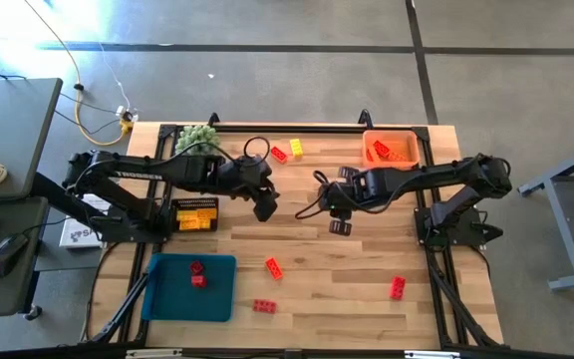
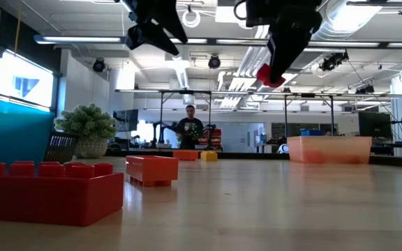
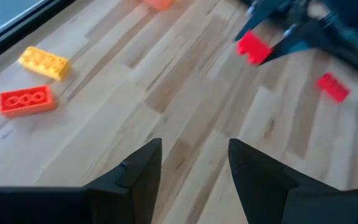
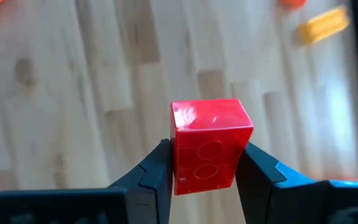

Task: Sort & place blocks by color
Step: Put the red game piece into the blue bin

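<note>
My right gripper [image 1: 339, 225] hangs above the table's middle, shut on a red block [image 4: 210, 146], which also shows high above the tabletop in the low view [image 2: 271, 75]. To its left my left gripper [image 1: 265, 207] stands open and empty above bare wood [image 3: 194, 168]. Loose blocks lie flat on the table: an orange one [image 1: 279, 154] and a yellow one [image 1: 296, 148] at the far middle, and three reddish ones [image 1: 273, 266] [image 1: 264, 305] [image 1: 398, 287] toward the near side. Two red blocks [image 1: 197, 274] lie in the blue tray [image 1: 217, 294]. My right gripper pinches the red block by two opposite side faces [image 4: 178, 155] between its two fingers, at their free ends. The fingers slant down from above. The block sticks out past the fingertips, lifted clear of the table, with a face bearing round marks [image 4: 204, 163] toward the wrist camera.
An orange tray [image 1: 407, 135] with orange blocks stands at the far right. A black tray [image 1: 195, 216] sits under my left arm, and a green plant ball [image 1: 195, 138] lies at the far left. Free wood lies between the grippers and the near edge. A person [image 2: 189, 129] stands far behind the table.
</note>
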`<state>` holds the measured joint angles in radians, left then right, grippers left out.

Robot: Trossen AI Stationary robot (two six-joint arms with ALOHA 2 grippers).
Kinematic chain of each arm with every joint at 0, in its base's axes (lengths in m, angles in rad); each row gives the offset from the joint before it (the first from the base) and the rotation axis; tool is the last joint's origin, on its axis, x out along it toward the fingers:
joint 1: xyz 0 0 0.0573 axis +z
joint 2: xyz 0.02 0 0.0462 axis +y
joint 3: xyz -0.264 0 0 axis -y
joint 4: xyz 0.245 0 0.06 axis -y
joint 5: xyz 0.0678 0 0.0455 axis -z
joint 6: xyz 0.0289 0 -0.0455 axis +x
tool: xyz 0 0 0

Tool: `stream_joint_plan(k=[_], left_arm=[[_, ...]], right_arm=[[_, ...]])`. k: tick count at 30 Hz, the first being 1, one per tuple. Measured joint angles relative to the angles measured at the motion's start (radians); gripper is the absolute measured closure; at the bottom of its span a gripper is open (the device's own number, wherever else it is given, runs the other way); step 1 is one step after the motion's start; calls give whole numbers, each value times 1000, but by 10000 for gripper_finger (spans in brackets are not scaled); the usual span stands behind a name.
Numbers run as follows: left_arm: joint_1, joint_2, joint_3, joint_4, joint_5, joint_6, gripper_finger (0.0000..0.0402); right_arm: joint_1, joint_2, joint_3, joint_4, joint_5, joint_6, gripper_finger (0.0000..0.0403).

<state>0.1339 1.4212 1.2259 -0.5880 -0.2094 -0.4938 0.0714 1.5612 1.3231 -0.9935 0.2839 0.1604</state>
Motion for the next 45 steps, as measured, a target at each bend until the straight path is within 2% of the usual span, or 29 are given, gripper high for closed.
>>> stream_joint_plan(k=[7,13,16,24,34,38,45], left_arm=[[33,0,0,80,58,-12,229],[44,0,0,115,117,-24,229],[44,0,0,131,123,33,229],[23,0,0,142,122,351,229],[-52,0,0,144,120,664,229],[-76,0,0,144,119,715,229],[-96,0,0,152,116,709,229]], right_arm=[[39,0,0,139,132,-140,292],[60,0,0,287,133,-261,292],[67,0,0,338,131,-301,292],[60,0,0,389,33,-254,292],[53,0,0,430,-4,-210,292],[53,0,0,464,-10,-210,292],[53,0,0,514,-101,-190,292]])
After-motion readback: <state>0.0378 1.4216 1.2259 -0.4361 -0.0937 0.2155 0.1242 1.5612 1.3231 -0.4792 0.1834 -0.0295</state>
